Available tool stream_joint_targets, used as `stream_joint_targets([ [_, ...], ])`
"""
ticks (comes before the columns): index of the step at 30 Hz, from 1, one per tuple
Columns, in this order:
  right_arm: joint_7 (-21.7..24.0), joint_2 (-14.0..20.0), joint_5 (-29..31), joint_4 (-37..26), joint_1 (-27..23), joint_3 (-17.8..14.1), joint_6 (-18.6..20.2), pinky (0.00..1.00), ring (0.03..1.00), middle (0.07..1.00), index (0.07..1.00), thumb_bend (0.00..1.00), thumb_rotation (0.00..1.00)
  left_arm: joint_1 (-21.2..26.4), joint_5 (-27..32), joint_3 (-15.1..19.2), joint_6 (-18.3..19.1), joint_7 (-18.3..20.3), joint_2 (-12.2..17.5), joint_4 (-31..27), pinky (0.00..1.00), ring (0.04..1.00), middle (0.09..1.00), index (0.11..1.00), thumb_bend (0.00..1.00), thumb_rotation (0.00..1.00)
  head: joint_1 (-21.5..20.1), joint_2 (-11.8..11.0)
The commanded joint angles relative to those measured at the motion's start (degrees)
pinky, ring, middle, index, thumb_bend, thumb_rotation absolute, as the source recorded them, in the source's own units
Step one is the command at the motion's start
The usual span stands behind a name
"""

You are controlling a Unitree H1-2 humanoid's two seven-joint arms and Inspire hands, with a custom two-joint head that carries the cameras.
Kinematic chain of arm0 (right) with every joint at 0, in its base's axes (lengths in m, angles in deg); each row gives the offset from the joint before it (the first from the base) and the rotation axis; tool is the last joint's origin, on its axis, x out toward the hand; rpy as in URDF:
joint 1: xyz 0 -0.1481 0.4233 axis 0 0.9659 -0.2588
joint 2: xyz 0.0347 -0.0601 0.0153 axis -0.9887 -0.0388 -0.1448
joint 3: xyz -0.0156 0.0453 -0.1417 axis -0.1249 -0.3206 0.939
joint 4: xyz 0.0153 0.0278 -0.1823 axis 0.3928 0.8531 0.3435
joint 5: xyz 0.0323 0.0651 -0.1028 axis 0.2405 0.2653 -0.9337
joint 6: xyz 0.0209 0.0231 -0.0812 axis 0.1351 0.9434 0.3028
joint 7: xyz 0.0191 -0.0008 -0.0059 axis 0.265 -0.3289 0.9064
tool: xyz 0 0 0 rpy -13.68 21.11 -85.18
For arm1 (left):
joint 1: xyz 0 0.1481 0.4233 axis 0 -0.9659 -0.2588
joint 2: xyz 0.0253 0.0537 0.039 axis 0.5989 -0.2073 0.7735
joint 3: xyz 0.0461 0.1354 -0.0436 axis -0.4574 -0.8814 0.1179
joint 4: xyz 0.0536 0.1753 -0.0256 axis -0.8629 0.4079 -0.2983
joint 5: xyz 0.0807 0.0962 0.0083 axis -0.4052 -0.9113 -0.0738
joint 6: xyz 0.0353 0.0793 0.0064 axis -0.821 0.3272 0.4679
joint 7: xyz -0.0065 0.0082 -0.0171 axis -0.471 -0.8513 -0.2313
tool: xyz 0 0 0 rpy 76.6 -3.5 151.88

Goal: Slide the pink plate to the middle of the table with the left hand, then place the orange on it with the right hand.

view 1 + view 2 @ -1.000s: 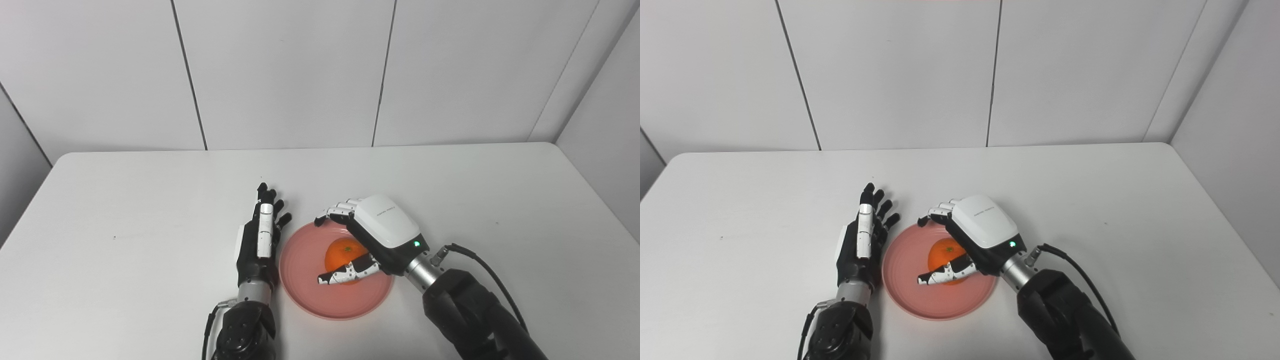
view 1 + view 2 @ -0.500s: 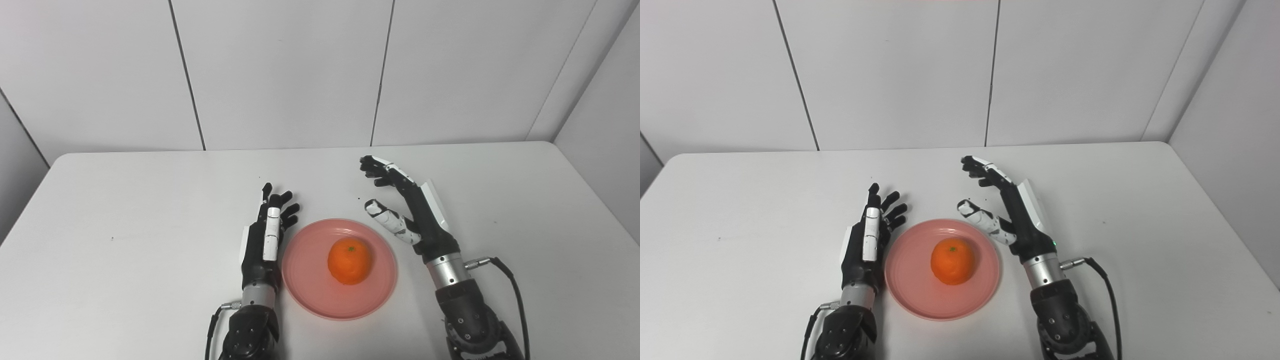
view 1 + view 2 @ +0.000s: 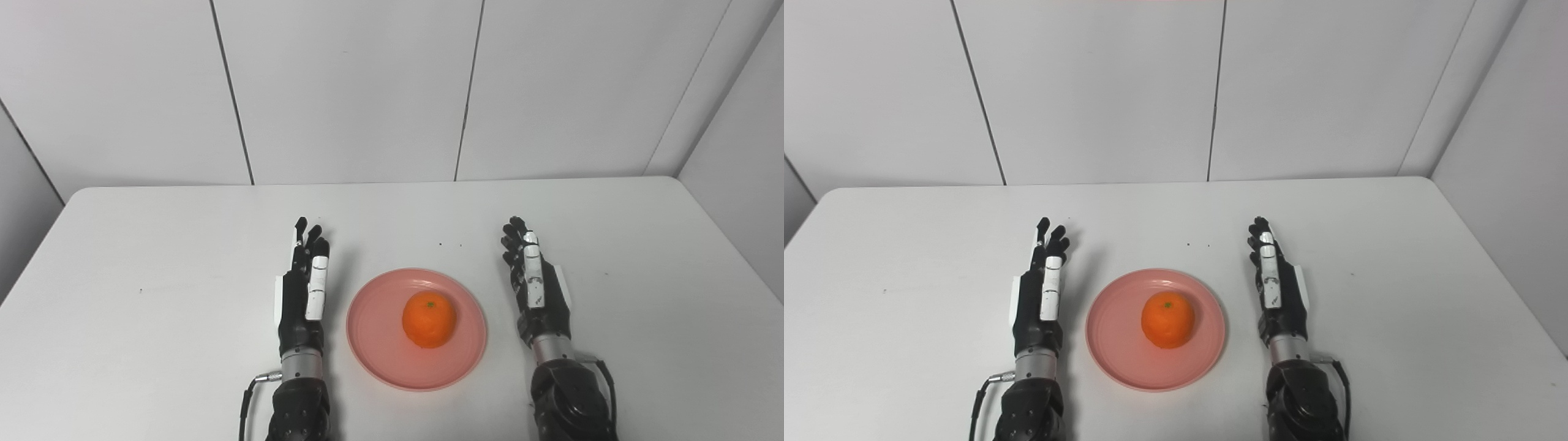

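The orange (image 3: 429, 318) sits on the pink plate (image 3: 373, 343), lower centre; left hand (image 3: 301, 293) and right hand (image 3: 536, 288) flank it, fingers extended, empty; no writing is legible.

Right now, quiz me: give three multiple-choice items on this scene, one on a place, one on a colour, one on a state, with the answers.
1. Where is the orange?
A. on the plate
B. on the bare table
C. in the right hand

2. What colour is the plate?
A. blue
B. pink
C. green

3. How are the two hands?
A. both shut on the orange
B. left hand shut on the plate's rim
C. both open, one each side of the plate

Answers:
1. A, the orange sits inside the plate's rim, touched by no hand.
2. B, the plate is plainly pink against the white table.
3. C, both hands hold nothing, fingers extended, clear of the plate.
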Motion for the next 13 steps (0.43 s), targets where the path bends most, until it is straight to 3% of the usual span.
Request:
stream_joint_targets([
  [1, 0.59, -0.41, 1.98, 3.41, 1.47, -0.76, 2.31, 1.0, 0.979, 0.957, 0.956, 0.82, 1.0, -0.7, -1.86, 1.04, -1.04, -0.5, 1.23, 2.22, 0.96, 0.937, 0.948, 0.96, 0.72, 0.95, 0.04, -0.07],
  [6, 0.09, -0.64, 2.32, 4.14, 1.75, -0.71, 3.36, 1.0, 0.983, 0.961, 0.96, 0.81, 1.0, -0.64, -2.79, 1.63, 0.37, -0.43, 1.33, 2.06, 0.95, 0.952, 0.957, 0.957, 0.79, 0.96, -0.05, 0.01],
  [13, -0.77, -0.69, 0.64, 2.77, 1.81, 0.02, 4.78, 1.0, 0.97, 0.955, 0.94, 0.76, 1.0, -0.63, -2.04, 1.79, 2.96, 1.0, 1.33, 1.26, 0.95, 0.959, 0.969, 0.961, 0.82, 0.96, -0.27, -0.05],
])
